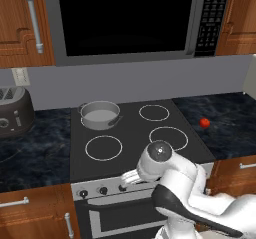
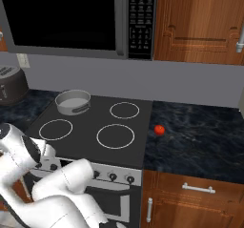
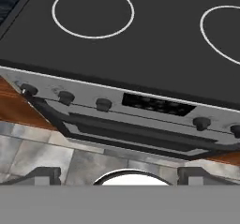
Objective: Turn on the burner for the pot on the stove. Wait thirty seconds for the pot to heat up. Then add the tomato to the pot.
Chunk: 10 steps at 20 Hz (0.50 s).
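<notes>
Pot (image 1: 100, 115) upright on stove (image 1: 131, 153) rear-left ring, handles diagonal.

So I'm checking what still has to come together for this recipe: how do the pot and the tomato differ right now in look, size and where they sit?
The pot is grey metal, open and shallow with side handles; the tomato is a smooth bright red ball. The pot is far larger than the tomato. The pot stands on the stove's back left ring, while the tomato lies on the dark counter right of the stove. Both rest untouched.
</notes>
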Motion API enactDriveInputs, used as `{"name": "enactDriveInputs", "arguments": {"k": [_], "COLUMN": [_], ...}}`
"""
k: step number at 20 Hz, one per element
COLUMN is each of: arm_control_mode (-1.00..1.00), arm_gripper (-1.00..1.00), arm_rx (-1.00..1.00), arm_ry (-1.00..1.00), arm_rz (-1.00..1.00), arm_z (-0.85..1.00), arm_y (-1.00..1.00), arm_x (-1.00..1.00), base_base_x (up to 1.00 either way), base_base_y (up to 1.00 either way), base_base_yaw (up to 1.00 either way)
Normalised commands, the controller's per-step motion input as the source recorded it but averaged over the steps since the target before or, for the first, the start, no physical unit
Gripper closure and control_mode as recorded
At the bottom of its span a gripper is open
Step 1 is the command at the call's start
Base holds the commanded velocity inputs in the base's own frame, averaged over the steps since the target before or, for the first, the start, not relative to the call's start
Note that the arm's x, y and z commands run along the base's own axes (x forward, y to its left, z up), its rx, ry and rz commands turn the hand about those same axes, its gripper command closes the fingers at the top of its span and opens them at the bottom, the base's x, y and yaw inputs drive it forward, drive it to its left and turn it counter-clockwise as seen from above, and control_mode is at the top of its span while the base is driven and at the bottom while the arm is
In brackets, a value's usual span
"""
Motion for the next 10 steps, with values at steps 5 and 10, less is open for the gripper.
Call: {"name": "enactDriveInputs", "arguments": {"k": [5,10], "arm_control_mode": [-1.0,-1.0], "arm_gripper": [-1.0,-1.0], "arm_rx": [0.6,0.42], "arm_ry": [0.18,0.25], "arm_rz": [-0.01,0.0], "arm_z": [0.42,0.63], "arm_y": [-0.52,-0.33], "arm_x": [0.0,0.27], "base_base_x": [0.0,0.0], "base_base_y": [0.0,0.0], "base_base_yaw": [0.0,0.0]}}
